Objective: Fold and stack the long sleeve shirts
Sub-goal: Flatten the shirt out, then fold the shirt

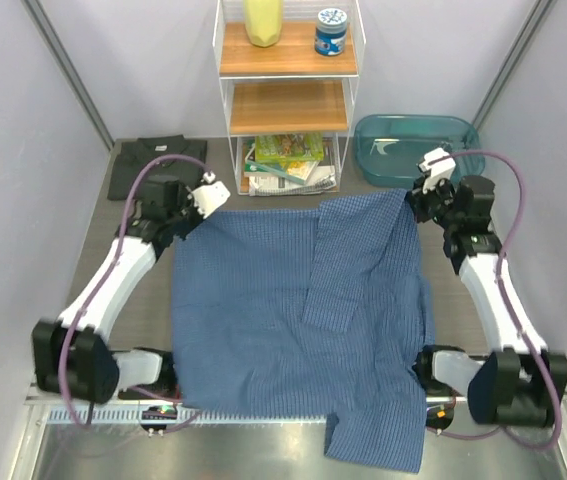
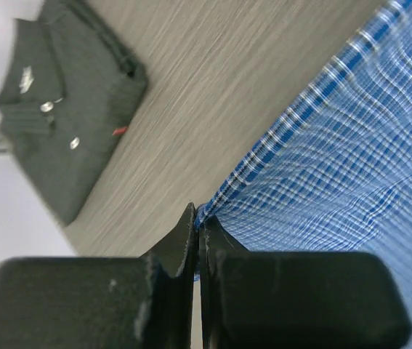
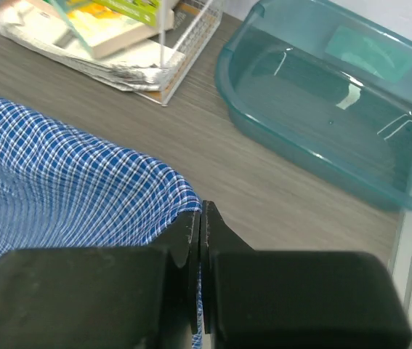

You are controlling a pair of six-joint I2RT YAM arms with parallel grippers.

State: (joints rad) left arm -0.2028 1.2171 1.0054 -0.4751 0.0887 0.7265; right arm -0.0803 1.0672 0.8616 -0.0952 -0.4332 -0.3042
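The blue checked shirt (image 1: 293,320) lies spread over the middle of the table, one sleeve folded across its front and its near end hanging over the front edge. My left gripper (image 1: 195,213) is shut on the blue shirt's far left corner (image 2: 224,196). At the far right corner (image 3: 169,190), my right gripper (image 1: 418,200) is shut on the cloth too. The dark charcoal shirt (image 1: 155,163) lies folded at the back left, its buttons showing in the left wrist view (image 2: 60,102).
A white wire shelf (image 1: 288,90) with books on its bottom level stands at the back centre. A teal plastic tub (image 1: 413,145) sits at the back right, close to my right gripper (image 3: 200,218). Grey walls close in both sides.
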